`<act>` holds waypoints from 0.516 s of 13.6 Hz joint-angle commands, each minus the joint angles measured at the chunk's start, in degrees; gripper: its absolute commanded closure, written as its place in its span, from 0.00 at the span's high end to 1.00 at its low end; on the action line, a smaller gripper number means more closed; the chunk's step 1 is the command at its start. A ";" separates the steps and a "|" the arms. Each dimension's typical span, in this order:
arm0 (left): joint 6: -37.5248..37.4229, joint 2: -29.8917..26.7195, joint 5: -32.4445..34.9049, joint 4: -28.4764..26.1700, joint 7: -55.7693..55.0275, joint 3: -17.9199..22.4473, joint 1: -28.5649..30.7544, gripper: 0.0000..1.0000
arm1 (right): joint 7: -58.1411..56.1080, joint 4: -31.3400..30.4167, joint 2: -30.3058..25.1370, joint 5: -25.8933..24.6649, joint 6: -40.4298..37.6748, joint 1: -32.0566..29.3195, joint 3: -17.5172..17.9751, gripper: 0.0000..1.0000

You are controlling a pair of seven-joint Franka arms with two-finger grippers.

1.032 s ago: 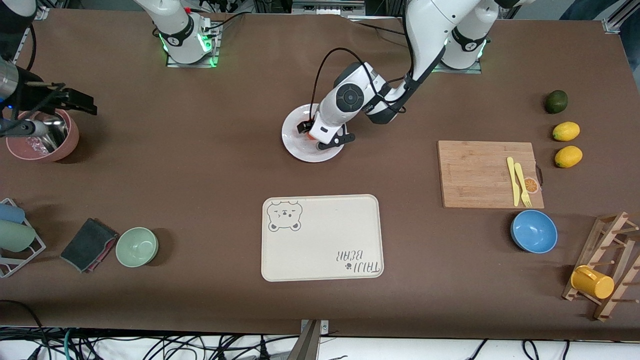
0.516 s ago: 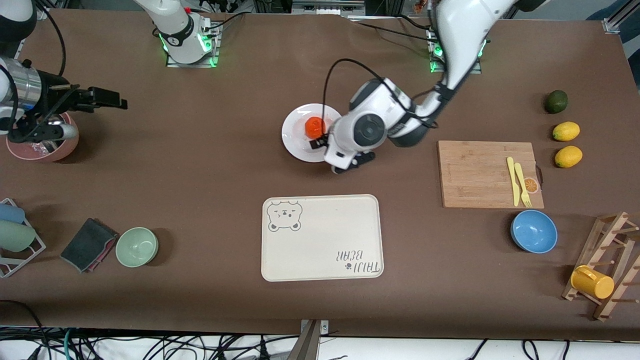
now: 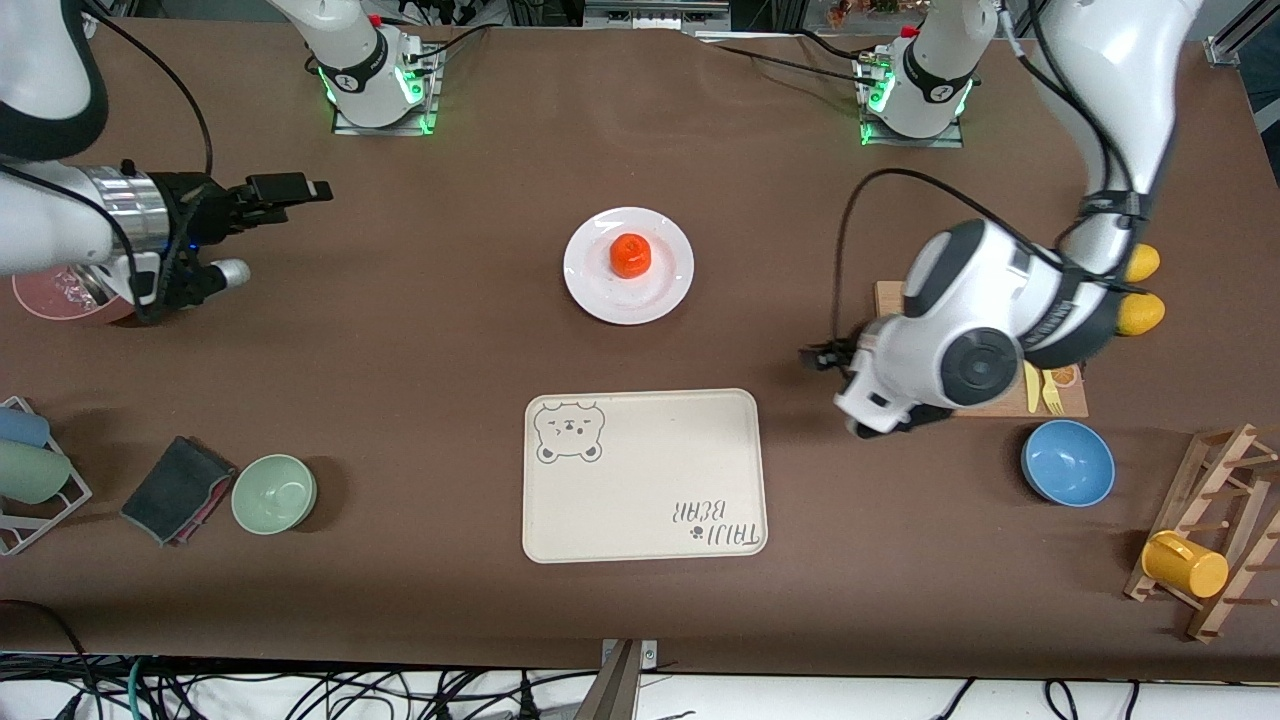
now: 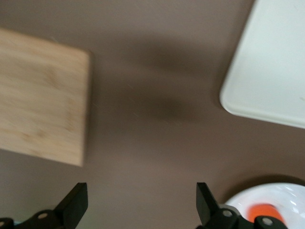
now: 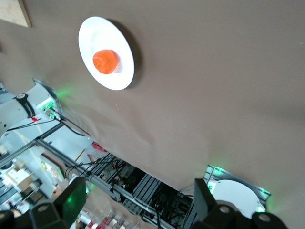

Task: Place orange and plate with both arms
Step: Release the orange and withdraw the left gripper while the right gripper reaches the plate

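Observation:
The orange [image 3: 630,255] sits on the white plate [image 3: 670,285] in the middle of the table, farther from the front camera than the tray. My left gripper [image 3: 822,357] is open and empty, over bare table between the tray and the cutting board. Its wrist view shows its open gripper [image 4: 141,210], with the plate [image 4: 288,193] and orange [image 4: 267,211] at the edge. My right gripper [image 3: 300,190] is open and empty, over the table toward the right arm's end, pointing at the plate. Its wrist view shows its open gripper [image 5: 136,205], the plate [image 5: 121,64] and orange [image 5: 105,61].
A cream bear tray [image 3: 640,475] lies nearer the camera than the plate. A cutting board [image 3: 940,330] with yellow cutlery, a blue bowl [image 3: 1067,462], lemons [image 3: 1140,312] and a mug rack [image 3: 1210,530] are at the left arm's end. A green bowl [image 3: 273,493], cloth [image 3: 175,488] and pink bowl [image 3: 40,300] are at the right arm's end.
My left gripper let go of the orange on the plate and swung away toward the cutting board. My right gripper moved from the pink bowl toward the middle of the table.

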 commanded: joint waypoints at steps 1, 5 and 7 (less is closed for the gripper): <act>-1.14 -0.82 4.34 0.29 9.66 -0.94 6.23 1.00 | -5.04 -1.64 5.01 6.07 0.02 1.24 0.25 1.00; -1.14 -3.36 9.36 1.52 13.47 -0.33 10.98 1.00 | -9.99 -9.43 9.88 10.14 9.47 4.84 1.82 1.00; -1.23 -5.90 8.05 1.43 14.08 -1.20 15.81 1.00 | -13.83 -16.98 10.05 14.86 21.40 4.93 5.24 1.00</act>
